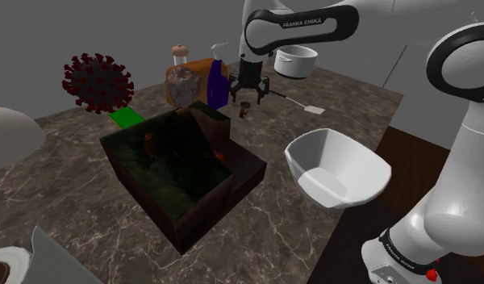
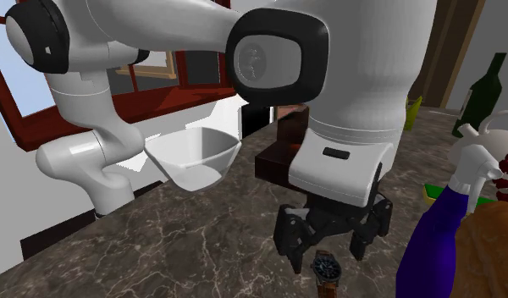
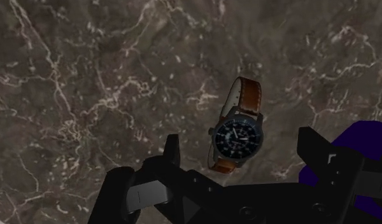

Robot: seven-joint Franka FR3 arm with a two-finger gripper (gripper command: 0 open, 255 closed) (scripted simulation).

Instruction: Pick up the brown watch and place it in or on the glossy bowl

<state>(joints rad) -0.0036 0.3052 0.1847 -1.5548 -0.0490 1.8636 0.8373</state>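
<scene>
One watch [image 3: 237,130] below "FRANKA EMIKA" arm [image 1: 333,22]

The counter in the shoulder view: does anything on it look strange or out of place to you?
Nothing looks spilled or broken. The oddity is the red spiky ball, shaped like a virus model, sitting on the marble counter at the shoulder view's upper left. The brown watch lying on bare marble is unusual too.
</scene>
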